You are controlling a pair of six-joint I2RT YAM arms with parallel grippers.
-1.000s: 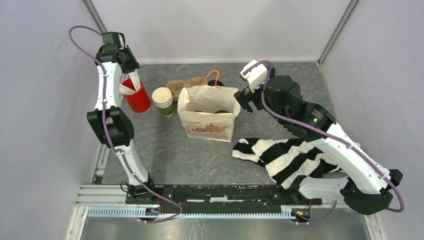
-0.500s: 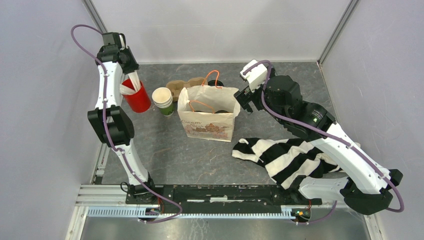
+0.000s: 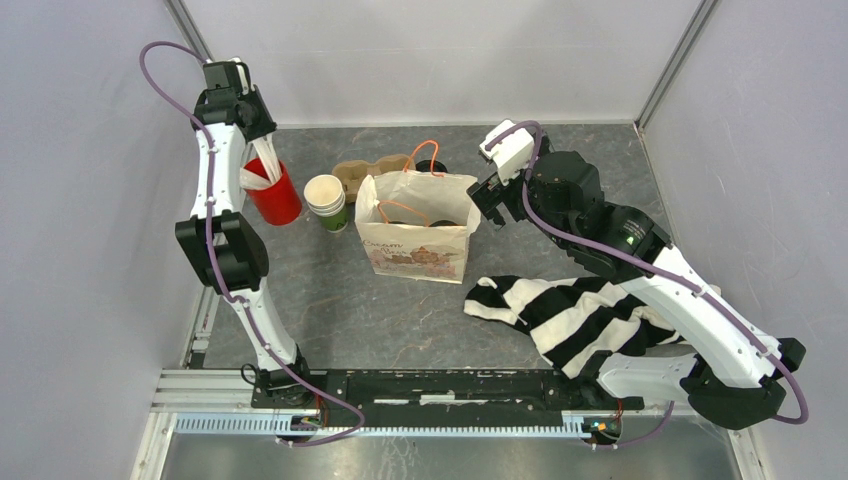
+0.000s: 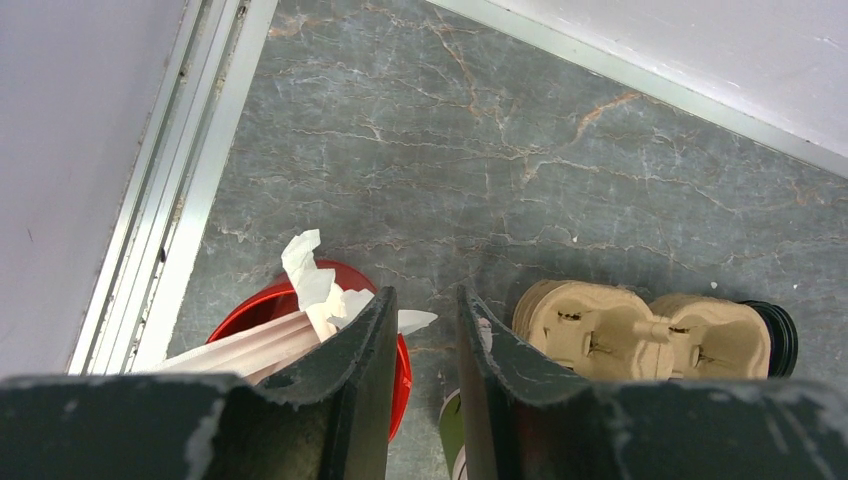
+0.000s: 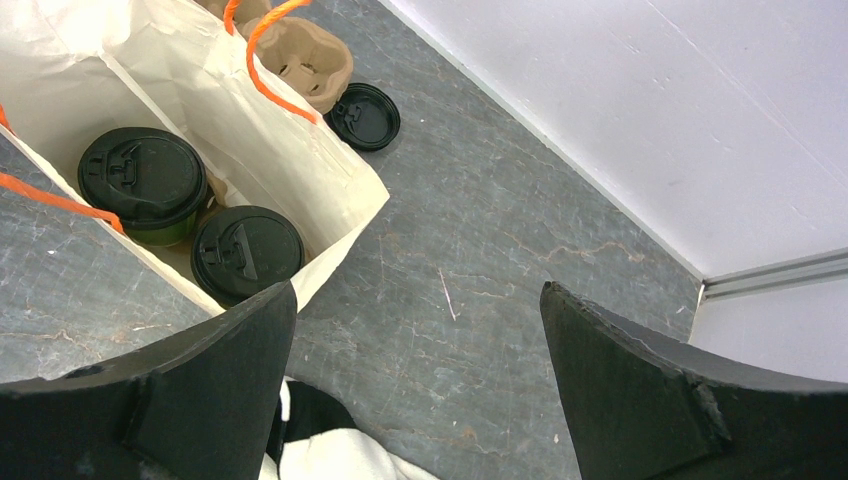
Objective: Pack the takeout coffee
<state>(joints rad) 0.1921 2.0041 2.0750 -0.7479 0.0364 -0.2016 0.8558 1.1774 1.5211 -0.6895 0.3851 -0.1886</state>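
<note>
Two takeout coffee cups, green with black lids (image 5: 143,178) (image 5: 247,252), stand side by side inside the white paper bag (image 3: 415,255) with orange handles. Just off the bag's right edge, over bare floor, my right gripper (image 3: 490,205) (image 5: 419,290) hangs wide open and holds nothing. At the back left my left gripper (image 3: 262,145) (image 4: 425,300) hangs over the red cup (image 3: 275,195) of white straws (image 4: 250,345). Its jaws stand a narrow gap apart. A paper straw tip shows in that gap, but nothing is pinched.
A stack of lidless green cups (image 3: 326,200) stands between the red cup and the bag. Behind the bag lie the brown pulp carrier (image 4: 640,335) and a loose black lid (image 5: 365,115). A black-and-white striped cloth (image 3: 580,315) lies by the right arm. Walls enclose three sides.
The left wrist has edged slightly back above the red cup. The right arm and the bag have not moved.
</note>
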